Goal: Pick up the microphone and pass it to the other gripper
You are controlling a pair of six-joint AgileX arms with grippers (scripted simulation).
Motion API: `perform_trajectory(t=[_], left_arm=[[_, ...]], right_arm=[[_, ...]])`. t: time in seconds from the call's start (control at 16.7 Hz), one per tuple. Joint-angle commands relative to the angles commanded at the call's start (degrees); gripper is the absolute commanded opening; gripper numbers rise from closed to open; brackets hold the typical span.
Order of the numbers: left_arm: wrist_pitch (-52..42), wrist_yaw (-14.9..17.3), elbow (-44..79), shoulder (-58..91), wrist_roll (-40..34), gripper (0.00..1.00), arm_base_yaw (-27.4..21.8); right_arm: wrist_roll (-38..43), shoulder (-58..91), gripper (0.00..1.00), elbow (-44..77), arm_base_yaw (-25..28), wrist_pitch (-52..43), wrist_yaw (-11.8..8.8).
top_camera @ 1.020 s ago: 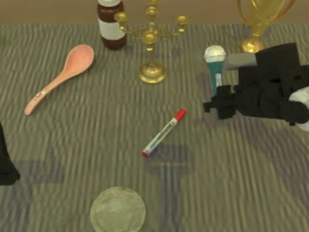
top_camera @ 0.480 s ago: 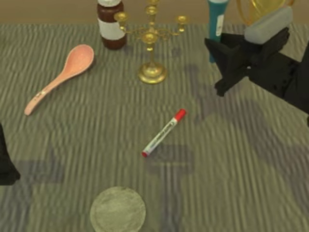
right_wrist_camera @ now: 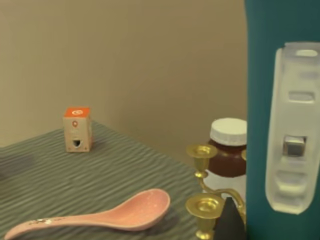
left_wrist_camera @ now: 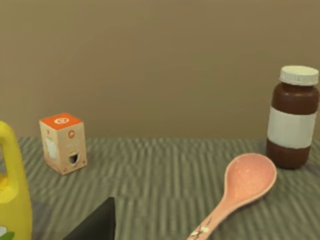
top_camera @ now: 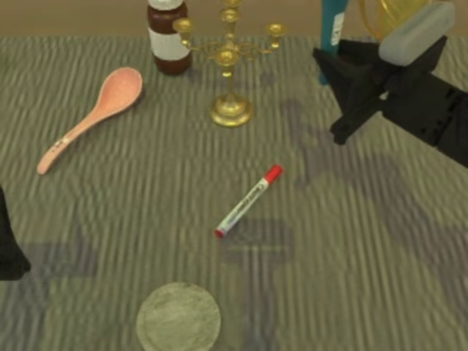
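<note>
The microphone (top_camera: pixel 333 25) hangs above the table's far right, its teal handle showing and its head cut off by the top view's upper edge. My right gripper (top_camera: pixel 330 69) is shut on the handle. In the right wrist view the teal handle (right_wrist_camera: pixel 260 100) with its white button patch (right_wrist_camera: pixel 292 125) fills the side of the picture, one black fingertip (right_wrist_camera: pixel 230 222) beside it. The other gripper, my left one (top_camera: pixel 7 252), sits parked at the table's left edge; a single black finger (left_wrist_camera: pixel 97 225) shows in its wrist view.
A red-capped marker (top_camera: pixel 248 201) lies mid-table and a round coaster (top_camera: pixel 178 318) near the front. A pink spoon (top_camera: pixel 91 117), brown jar (top_camera: pixel 168 36), gold candelabra (top_camera: pixel 230 69) and gold trophy (top_camera: pixel 387 14) stand toward the back. An orange-topped box (left_wrist_camera: pixel 62 142) and yellow bottle (left_wrist_camera: pixel 12 195) stand at the left.
My right gripper has lifted the microphone off the table and carried it up toward the far edge, then drifted slightly right. The left arm has not moved.
</note>
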Motion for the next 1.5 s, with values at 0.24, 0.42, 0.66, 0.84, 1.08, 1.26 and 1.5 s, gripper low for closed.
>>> perform_trajectory(t=[0.24,0.42,0.66,0.84,1.08,1.26,1.5], left_arm=[[0.0,0.0,0.0,0.0,0.0,1.00,0.0],[0.0,0.0,0.0,0.0,0.0,1.00,0.0],[0.0,0.0,0.0,0.0,0.0,1.00,0.0],[0.0,0.0,0.0,0.0,0.0,1.00,0.0],[0.0,0.0,0.0,0.0,0.0,1.00,0.0],[0.0,0.0,0.0,0.0,0.0,1.00,0.0],[1.3,3.0,2.5,3.8,0.4,1.00,-1.3]], right_arm=[[0.2,0.6,0.00,0.5,5.1,2.7,4.9],[0.6,1.1,0.00,0.8,10.7,5.5,10.5],[0.8,1.2,0.00,1.1,14.3,7.3,13.9],[0.9,1.0,0.00,0.9,14.1,7.2,13.7],[0.8,1.2,0.00,1.1,14.3,7.3,13.9],[0.8,1.2,0.00,1.1,14.3,7.3,13.9],[0.8,1.2,0.00,1.1,14.3,7.3,13.9]])
